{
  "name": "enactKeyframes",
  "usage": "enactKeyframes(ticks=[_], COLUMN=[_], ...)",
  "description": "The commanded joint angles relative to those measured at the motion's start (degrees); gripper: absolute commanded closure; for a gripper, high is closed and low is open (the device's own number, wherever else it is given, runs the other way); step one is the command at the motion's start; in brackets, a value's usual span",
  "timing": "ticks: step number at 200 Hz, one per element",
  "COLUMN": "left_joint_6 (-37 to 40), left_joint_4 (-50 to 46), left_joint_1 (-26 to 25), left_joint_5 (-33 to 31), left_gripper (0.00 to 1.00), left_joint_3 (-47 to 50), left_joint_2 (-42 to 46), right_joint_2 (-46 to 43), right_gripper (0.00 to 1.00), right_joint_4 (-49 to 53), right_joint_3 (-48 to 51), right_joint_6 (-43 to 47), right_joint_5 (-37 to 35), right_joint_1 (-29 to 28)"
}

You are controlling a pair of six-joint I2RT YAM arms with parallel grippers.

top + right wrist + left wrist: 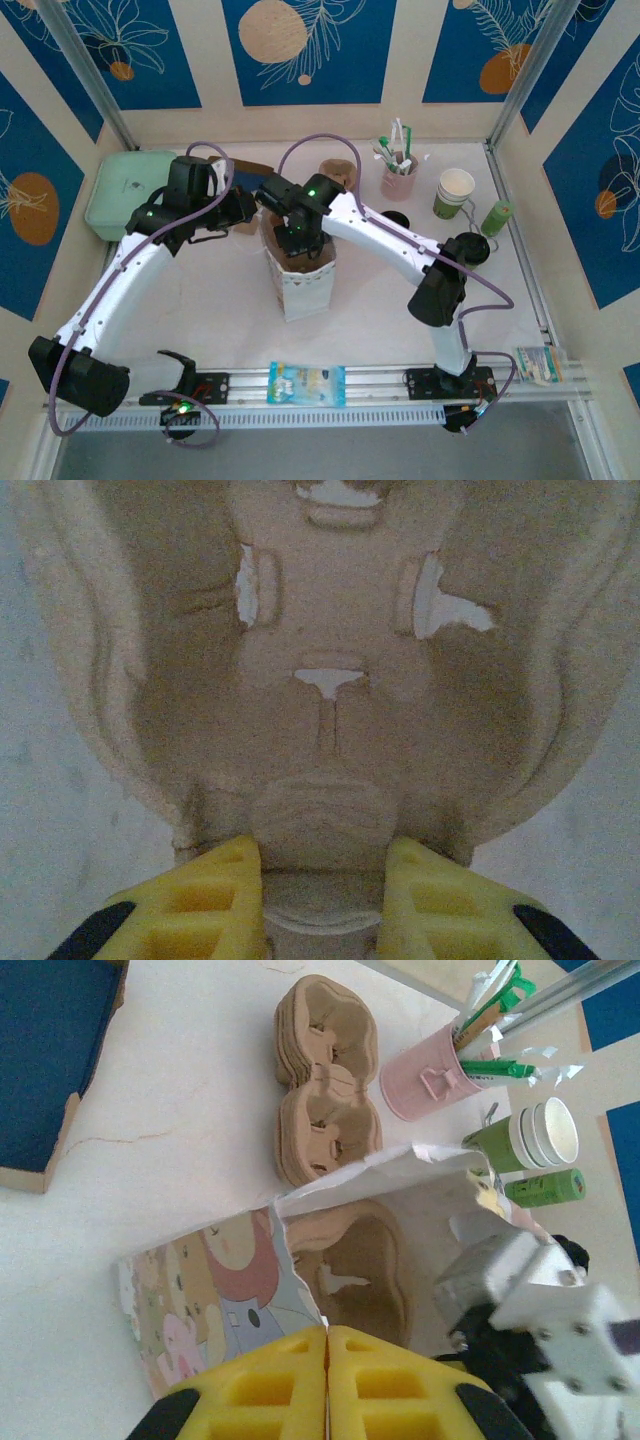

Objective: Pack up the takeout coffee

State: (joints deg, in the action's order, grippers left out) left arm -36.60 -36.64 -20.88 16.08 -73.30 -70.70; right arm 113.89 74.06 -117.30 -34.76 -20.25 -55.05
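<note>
A white paper bag printed with cartoon figures (303, 285) stands open-mouthed in the middle of the worktop (390, 310). The left gripper (327, 1332) is clenched on the bag's far-left rim. The right gripper (322, 865) reaches down into the bag, grasping the middle tab of a brown moulded-pulp cup carrier (330, 680). Farther right, a stack of empty cream-and-green paper cups stands upright just beside a pink cup of stirrers (400, 180), well apart from the bag and both grippers.

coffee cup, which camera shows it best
Top external: the black lids of two coffee cups show beside the right arm.
</note>
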Motion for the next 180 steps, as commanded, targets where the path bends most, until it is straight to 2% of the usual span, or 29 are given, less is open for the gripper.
enactKeyframes(ticks=[1,180], left_joint_6=[-0.6,-1.9], left_joint_4=[0.9,2.2], left_joint_1=[-0.6,-1.7], left_joint_5=[0.4,0.1], left_gripper=[0.90,0.90], left_joint_3=[0.7,2.7], left_joint_2=[1.5,3.2], right_joint_2=[-0.7,2.6], right_gripper=[0.74,0.74], right_joint_4=[-0.3,-1.4], right_joint_3=[0.8,3.3], right_joint_6=[-1.6,-4.0], right_joint_5=[2.0,3.8], right_joint_1=[0.3,0.8])
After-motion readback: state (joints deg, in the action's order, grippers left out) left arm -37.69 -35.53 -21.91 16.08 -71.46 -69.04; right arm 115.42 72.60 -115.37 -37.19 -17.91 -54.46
